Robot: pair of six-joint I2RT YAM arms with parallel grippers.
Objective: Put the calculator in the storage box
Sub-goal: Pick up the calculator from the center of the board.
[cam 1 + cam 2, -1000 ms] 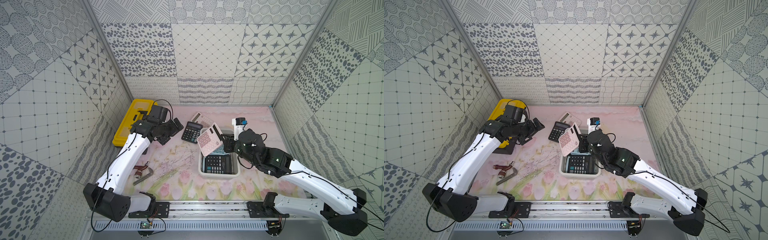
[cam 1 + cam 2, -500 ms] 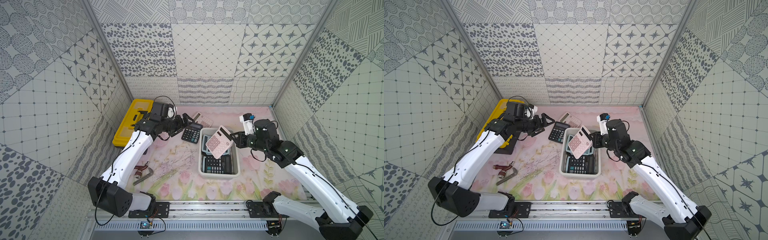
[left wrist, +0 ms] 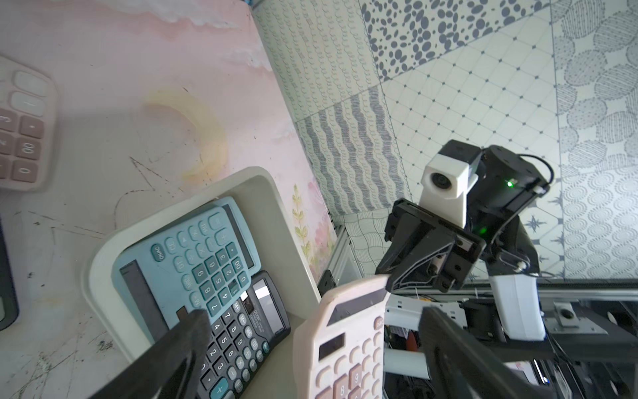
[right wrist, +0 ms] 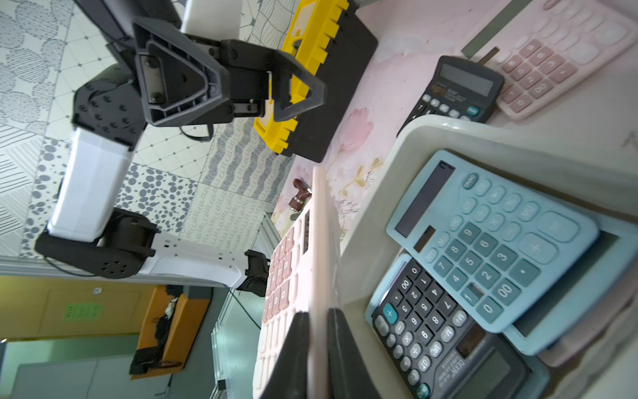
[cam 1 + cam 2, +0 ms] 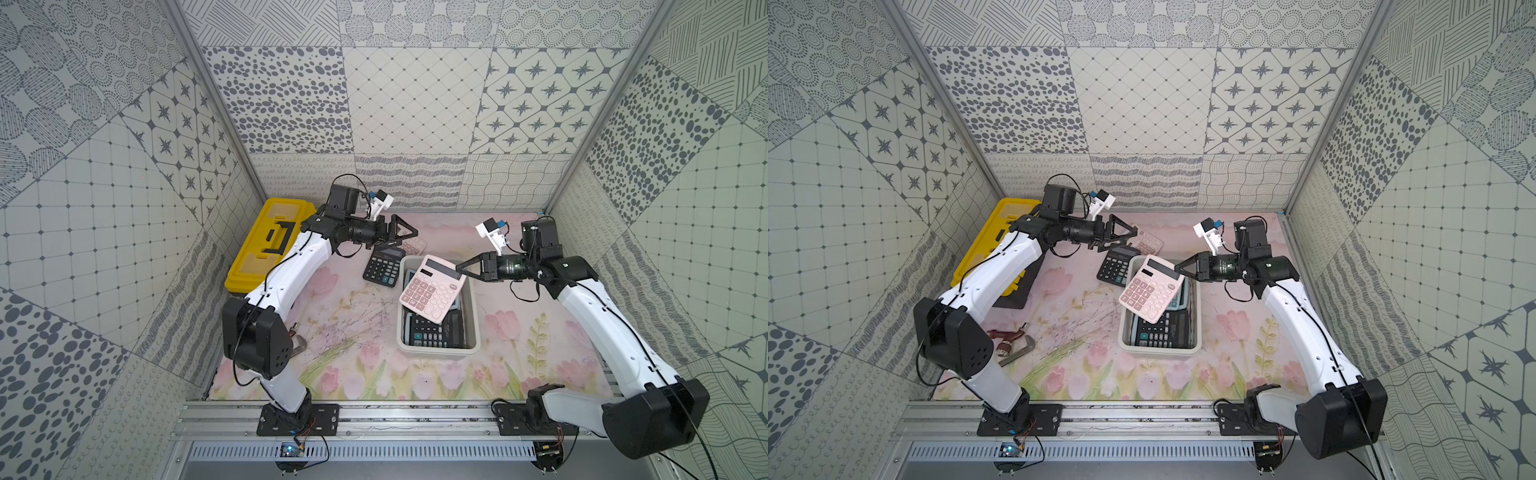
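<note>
Your right gripper [image 5: 459, 268], fingers clamped on the flat pink calculator [image 5: 430, 291], has swung it over the white plastic storage box [image 5: 438, 353], and a handover to the left gripper comes next; the left gripper [image 5: 407, 236] has its fingers apart.

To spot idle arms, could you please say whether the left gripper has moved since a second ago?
Yes: the left gripper has moved away from the yellow toolbox, toward the loose black calculator.

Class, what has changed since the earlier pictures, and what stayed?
The right arm turned its wrist, the right gripper still shut on the pink calculator over the storage box. The open left gripper moved from the toolbox toward the middle. Box, toolbox and black calculator stayed.
</note>
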